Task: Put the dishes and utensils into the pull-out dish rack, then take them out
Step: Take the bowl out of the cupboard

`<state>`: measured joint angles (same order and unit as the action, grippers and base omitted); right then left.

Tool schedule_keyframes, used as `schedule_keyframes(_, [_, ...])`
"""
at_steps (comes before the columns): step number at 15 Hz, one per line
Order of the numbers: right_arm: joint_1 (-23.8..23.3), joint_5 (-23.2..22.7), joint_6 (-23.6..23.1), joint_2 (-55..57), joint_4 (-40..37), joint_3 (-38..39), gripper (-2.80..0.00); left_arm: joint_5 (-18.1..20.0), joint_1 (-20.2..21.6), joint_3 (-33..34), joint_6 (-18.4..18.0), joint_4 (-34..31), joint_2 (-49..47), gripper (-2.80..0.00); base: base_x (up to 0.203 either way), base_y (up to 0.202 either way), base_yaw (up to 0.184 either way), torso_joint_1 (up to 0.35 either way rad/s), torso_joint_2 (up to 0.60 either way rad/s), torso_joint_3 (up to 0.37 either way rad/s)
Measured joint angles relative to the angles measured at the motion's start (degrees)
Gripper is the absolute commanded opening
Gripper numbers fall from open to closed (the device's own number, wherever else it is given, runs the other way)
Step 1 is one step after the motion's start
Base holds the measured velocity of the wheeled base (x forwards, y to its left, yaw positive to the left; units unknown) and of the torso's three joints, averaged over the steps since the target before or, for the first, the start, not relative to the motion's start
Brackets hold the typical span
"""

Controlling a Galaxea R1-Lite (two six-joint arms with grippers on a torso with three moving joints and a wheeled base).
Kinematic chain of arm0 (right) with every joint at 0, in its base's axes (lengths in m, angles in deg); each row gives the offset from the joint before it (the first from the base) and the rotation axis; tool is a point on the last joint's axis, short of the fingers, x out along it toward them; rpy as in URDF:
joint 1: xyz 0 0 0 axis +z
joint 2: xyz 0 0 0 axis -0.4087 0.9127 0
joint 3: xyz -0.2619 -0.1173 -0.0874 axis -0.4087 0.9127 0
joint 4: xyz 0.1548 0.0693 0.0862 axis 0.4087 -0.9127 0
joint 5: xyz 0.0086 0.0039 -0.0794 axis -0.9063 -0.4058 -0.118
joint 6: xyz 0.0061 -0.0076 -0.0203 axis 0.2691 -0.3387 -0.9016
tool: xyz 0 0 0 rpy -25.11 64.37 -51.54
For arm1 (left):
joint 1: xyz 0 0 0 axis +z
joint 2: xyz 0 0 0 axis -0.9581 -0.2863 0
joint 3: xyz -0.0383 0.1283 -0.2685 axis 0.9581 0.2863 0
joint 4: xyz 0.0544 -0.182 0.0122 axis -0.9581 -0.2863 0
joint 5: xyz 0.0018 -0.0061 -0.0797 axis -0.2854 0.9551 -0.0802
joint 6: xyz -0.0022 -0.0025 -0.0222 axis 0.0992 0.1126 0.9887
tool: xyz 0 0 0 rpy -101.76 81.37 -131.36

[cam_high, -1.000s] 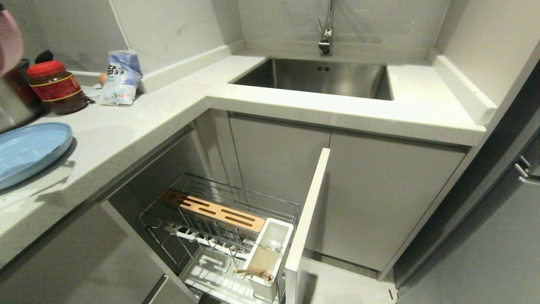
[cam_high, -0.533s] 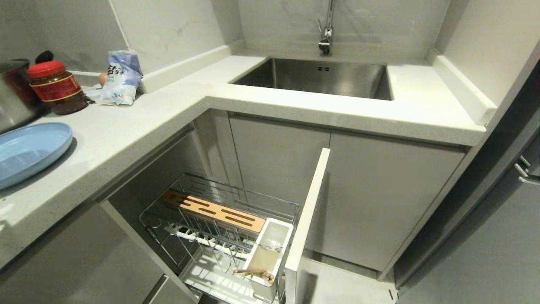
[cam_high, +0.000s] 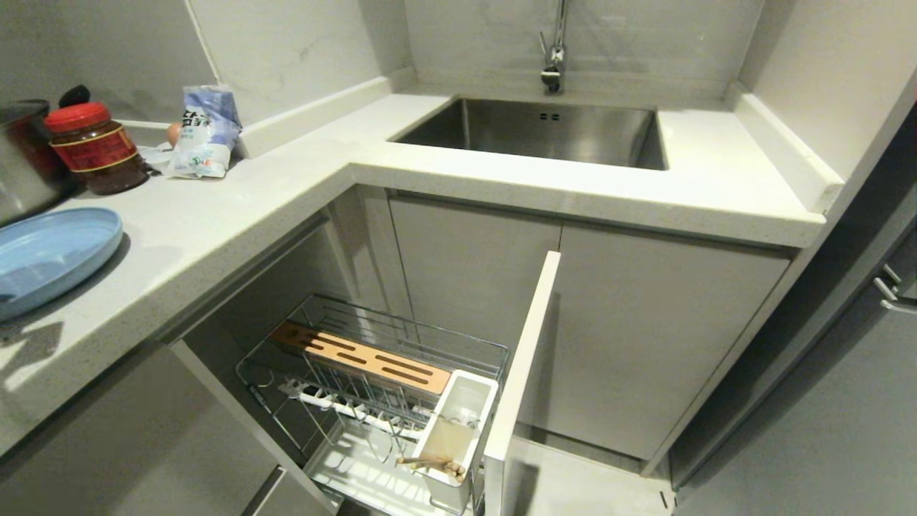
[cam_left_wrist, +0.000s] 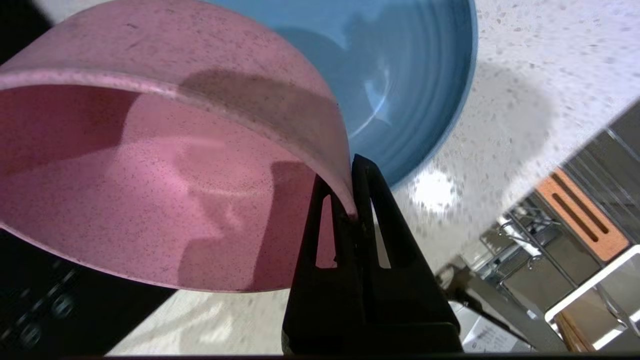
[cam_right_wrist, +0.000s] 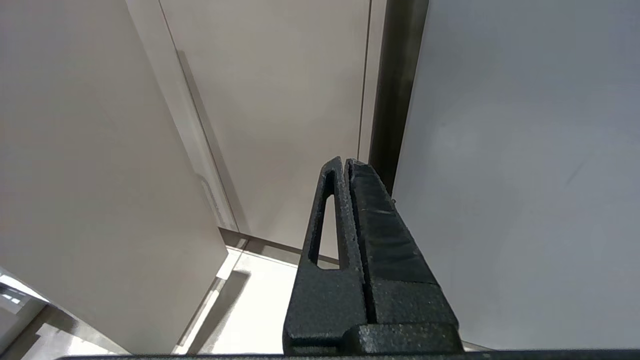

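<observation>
Pinching the rim of the pink bowl (cam_left_wrist: 165,165), the left claw (cam_left_wrist: 352,200) has its two black fingers closed on the bowl's wall, one inside and one outside; the bowl is tipped on its side and held above the desk (cam_left_wrist: 515,80). Just behind it in the left wrist view lies the light-blue plate (cam_left_wrist: 400,75), resting flat on the desk. The head view shows neither arm; the same plate (cam_high: 50,254) sits at the left edge of the desk (cam_high: 236,215), near a red-lidded jar (cam_high: 93,147) and a white-and-blue bag (cam_high: 204,132).

Below the desk the pull-out dish rack (cam_high: 372,387) stands drawn out, its light-grey front panel (cam_high: 519,373) edge-on to the camera. Its slotted wooden bar (cam_high: 362,357) lies across the wire basket, and the white utensil cup (cam_high: 455,437) stands at the corner by the panel with the wooden chopsticks (cam_high: 433,464) in it. The steel sink (cam_high: 544,132) is farther back.

The right claw (cam_right_wrist: 346,167) hangs beside plain cabinet fronts, fingers pressed together and holding nothing.
</observation>
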<state>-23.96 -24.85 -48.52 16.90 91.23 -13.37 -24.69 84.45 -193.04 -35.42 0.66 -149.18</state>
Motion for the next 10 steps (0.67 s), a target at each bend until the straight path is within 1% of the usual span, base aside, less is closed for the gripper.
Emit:
schedule_keyframes(3, [0.0, 0.0, -0.02, 0.0, 0.0, 0.0, -2.8, 0.86, 0.11, -0.55, -0.38, 1.7, -3.67, -2.8, 0.0, 0.0, 0.0, 0.0, 0.0, 0.0])
schedule_keyframes(10, [0.0, 0.0, 0.0, 0.0, -0.01, 0.0, -2.8, 1.7, 0.13, -0.59, -1.18, 1.33, -7.72, -2.8, 0.0, 0.0, 0.0, 0.0, 0.0, 0.0])
